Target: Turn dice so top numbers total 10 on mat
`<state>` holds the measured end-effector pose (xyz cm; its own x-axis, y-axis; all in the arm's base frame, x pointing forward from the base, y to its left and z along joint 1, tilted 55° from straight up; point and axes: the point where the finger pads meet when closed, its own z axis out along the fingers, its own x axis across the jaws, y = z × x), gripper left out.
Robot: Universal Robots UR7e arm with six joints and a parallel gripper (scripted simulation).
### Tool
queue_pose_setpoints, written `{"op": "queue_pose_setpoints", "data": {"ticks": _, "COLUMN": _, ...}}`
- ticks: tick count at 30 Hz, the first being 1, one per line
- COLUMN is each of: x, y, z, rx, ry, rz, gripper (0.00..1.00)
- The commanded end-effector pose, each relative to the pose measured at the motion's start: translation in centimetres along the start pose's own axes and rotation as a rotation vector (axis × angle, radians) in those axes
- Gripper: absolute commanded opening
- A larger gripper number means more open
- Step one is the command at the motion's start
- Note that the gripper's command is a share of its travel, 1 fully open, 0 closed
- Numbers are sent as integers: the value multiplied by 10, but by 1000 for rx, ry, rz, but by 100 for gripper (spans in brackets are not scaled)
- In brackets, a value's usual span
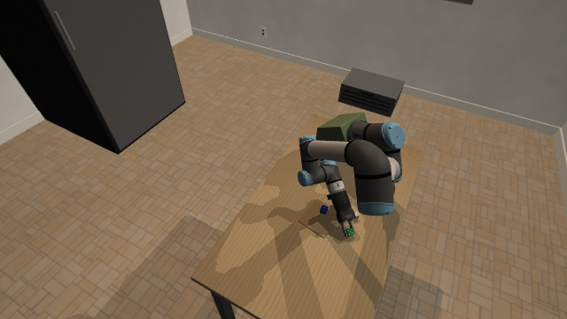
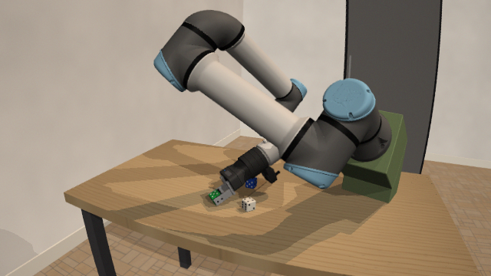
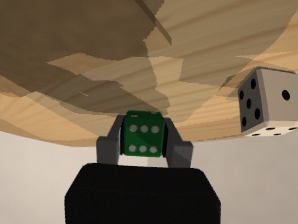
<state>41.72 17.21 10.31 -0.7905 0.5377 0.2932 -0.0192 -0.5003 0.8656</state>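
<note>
My gripper (image 1: 349,230) (image 2: 219,196) (image 3: 143,128) is shut on the green die (image 1: 350,232) (image 2: 213,195) (image 3: 143,134), with one finger on each side. It is tilted and holds the die low over the table; I cannot tell whether the die touches. In the wrist view the die's six face points at the camera. The white die (image 2: 248,204) (image 3: 265,102) lies flat on the table just to the right of the gripper. The blue die (image 1: 324,209) (image 2: 251,183) lies behind the gripper, partly hidden by the wrist. The mat is wood-coloured and shows only as a thin dark edge (image 1: 311,229).
The arm's green base block (image 1: 338,126) (image 2: 383,169) stands at the back of the wooden table (image 1: 266,266) (image 2: 383,238). The arm's large elbow hangs over the table beside the dice. A dark cabinet (image 1: 111,66) and a grey box (image 1: 372,90) stand on the floor, away from the table.
</note>
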Motion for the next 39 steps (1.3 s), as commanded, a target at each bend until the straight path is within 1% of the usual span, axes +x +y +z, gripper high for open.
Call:
{"op": "queue_pose_setpoints", "data": {"ticks": 1, "x": 0, "y": 0, "z": 0, "rx": -1, "ry": -1, "rz": -1, "gripper": 57}}
{"op": "queue_pose_setpoints", "data": {"ticks": 32, "x": 0, "y": 0, "z": 0, "rx": -1, "ry": -1, "rz": -1, "gripper": 57}}
{"op": "queue_pose_setpoints", "data": {"ticks": 33, "x": 0, "y": 0, "z": 0, "rx": -1, "ry": -1, "rz": -1, "gripper": 63}}
{"op": "queue_pose_setpoints", "data": {"ticks": 35, "x": 0, "y": 0, "z": 0, "rx": -1, "ry": -1, "rz": -1, "gripper": 63}}
{"op": "queue_pose_setpoints", "data": {"ticks": 36, "x": 0, "y": 0, "z": 0, "rx": -1, "ry": -1, "rz": -1, "gripper": 69}}
{"op": "queue_pose_setpoints", "data": {"ticks": 38, "x": 0, "y": 0, "z": 0, "rx": -1, "ry": -1, "rz": -1, "gripper": 69}}
{"op": "queue_pose_setpoints", "data": {"ticks": 39, "x": 0, "y": 0, "z": 0, "rx": -1, "ry": -1, "rz": -1, "gripper": 75}}
